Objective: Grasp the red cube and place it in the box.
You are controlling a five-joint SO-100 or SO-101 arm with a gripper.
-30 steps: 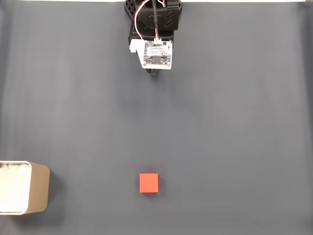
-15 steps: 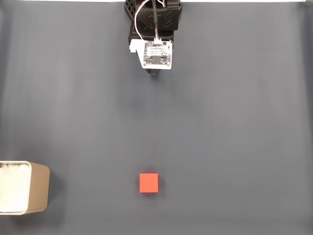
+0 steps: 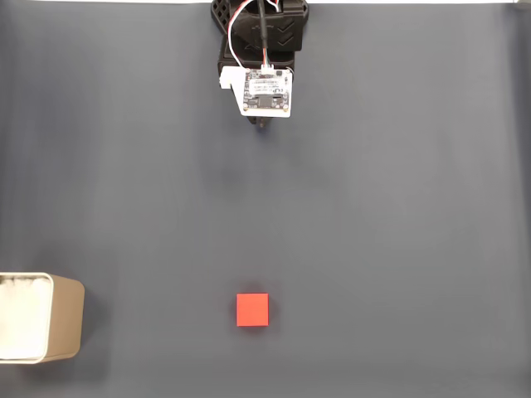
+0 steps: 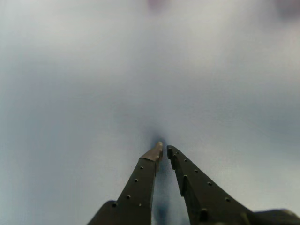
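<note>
In the fixed view the arm sits at the top edge of the grey desk (image 3: 398,207), folded over its own base. A white circuit board (image 3: 265,90) on the arm faces the camera, with red and white wires (image 3: 249,33) looping up from it. The tool (image 3: 263,124) shows as no more than a dark tip poking out just below that board, close to the desk surface.

The red cube (image 3: 252,309) lies flat on the desk in the lower middle of the fixed view, well apart from the tool and almost straight below it in the picture, a touch to the left. Bare desk separates the two. The cube's edges run square to the picture frame.

The box (image 3: 65,319) stands at the lower left edge of the fixed view, partly cut off by the frame, its tan side and pale interior showing. It is well to the left of the cube, at about the same height in the picture, and far from the tool.

In the wrist view the tool (image 4: 162,149) points at the blurred grey desk, its two dark fingers (image 4: 140,180) converging until the tips nearly meet, a thin gap between them. Nothing is held between them.
</note>
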